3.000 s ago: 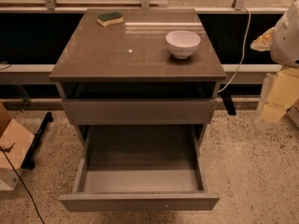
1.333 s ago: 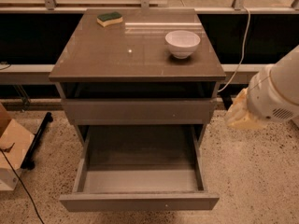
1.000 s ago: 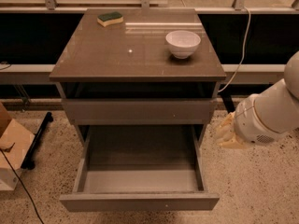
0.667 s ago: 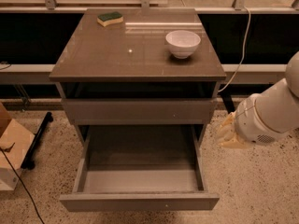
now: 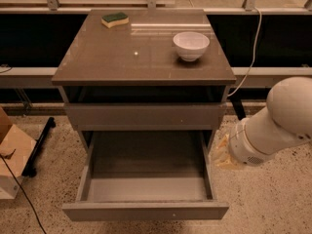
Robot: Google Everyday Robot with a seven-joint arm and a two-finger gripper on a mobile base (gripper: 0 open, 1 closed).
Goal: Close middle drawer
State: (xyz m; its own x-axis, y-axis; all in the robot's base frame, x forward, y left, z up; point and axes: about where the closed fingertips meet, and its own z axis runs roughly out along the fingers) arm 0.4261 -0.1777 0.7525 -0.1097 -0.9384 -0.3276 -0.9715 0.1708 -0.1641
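The grey-brown cabinet (image 5: 141,57) stands in the middle of the camera view. Its middle drawer (image 5: 146,189) is pulled far out towards me, showing a grey empty inside and a plain flat front (image 5: 146,211). The taller-fronted top drawer (image 5: 144,116) above it sits nearly flush. The lowest drawer is hidden under the open one. My gripper (image 5: 220,152), tan at the end of the white arm (image 5: 278,123), hangs low just right of the open drawer's right side wall, a little apart from it.
A white bowl (image 5: 191,45) and a green-yellow sponge (image 5: 115,19) sit on the cabinet top. A cardboard box (image 5: 12,155) and a black stand foot (image 5: 39,145) are on the speckled floor at left. A white cable (image 5: 251,57) hangs behind the cabinet at right.
My arm came down and left from the right edge to beside the open drawer's right side. It has moved lower in the last moments. The drawer has stayed open.
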